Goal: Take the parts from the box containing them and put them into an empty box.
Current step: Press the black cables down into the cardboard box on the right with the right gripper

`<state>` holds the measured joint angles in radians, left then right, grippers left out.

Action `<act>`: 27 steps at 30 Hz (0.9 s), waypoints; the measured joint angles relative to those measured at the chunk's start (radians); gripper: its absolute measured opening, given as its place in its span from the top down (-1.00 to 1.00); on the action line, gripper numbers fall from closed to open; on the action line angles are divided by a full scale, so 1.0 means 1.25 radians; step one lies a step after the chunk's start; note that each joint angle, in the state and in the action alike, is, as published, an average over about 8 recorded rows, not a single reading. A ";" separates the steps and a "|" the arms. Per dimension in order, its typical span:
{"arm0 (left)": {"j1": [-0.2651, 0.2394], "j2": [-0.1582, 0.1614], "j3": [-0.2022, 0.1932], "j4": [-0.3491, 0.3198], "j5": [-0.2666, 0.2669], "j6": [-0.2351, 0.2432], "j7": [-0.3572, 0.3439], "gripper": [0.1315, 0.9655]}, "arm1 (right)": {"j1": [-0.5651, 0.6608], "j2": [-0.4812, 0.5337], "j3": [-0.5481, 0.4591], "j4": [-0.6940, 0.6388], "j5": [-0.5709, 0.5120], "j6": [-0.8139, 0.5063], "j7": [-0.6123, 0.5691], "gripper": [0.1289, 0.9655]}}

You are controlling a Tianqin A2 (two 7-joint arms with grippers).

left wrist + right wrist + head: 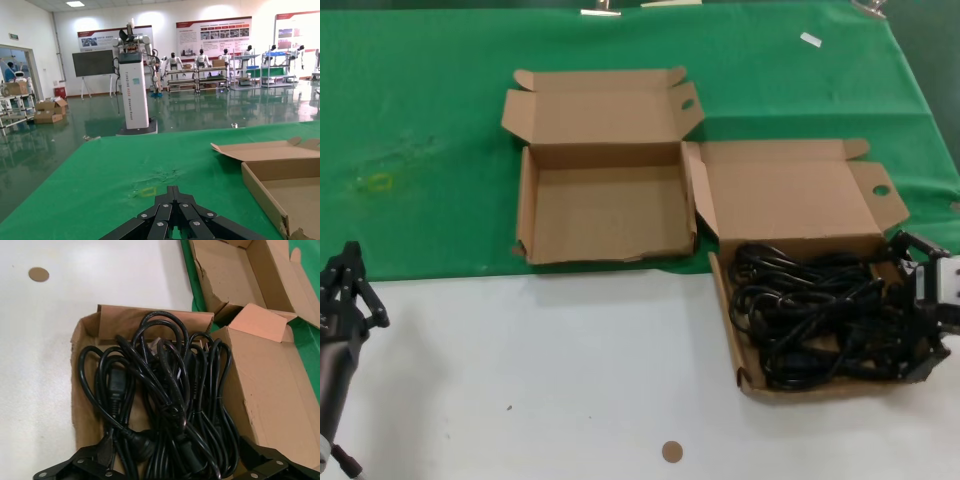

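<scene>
Two shallow brown cardboard mailer boxes sit open, side by side, where a green cloth meets a white tabletop. The wider box, on the right, holds a tangled heap of thin black power cords with chunky plugs. The squarer box, on the left, has nothing inside. The right gripper hangs at the wider box's right edge, fingers spread wide over the cords — gripping nothing. The left gripper waits at the table's left edge, fingers closed together.

I've got the empty box sitting left of the box with the parts; cords piled inside it; right gripper at its right edge.
</scene>
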<state>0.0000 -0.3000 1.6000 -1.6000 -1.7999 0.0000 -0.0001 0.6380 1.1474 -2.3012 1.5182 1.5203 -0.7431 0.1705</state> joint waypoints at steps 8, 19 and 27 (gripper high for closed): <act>0.000 0.000 0.000 0.000 0.000 0.000 0.000 0.97 | 0.000 -0.071 0.066 -0.037 -0.067 -0.068 -0.019 -0.69; 0.000 0.000 0.000 0.000 0.000 0.000 0.000 0.97 | -0.007 -0.136 0.127 -0.057 -0.128 -0.131 -0.031 -0.34; 0.000 0.000 0.000 0.000 0.000 0.000 0.000 0.97 | -0.022 -0.157 0.160 -0.055 -0.152 -0.159 -0.033 0.09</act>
<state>0.0000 -0.3000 1.6000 -1.6000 -1.7998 0.0000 -0.0002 0.6100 0.9512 -2.1017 1.4490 1.3304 -0.9420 0.1293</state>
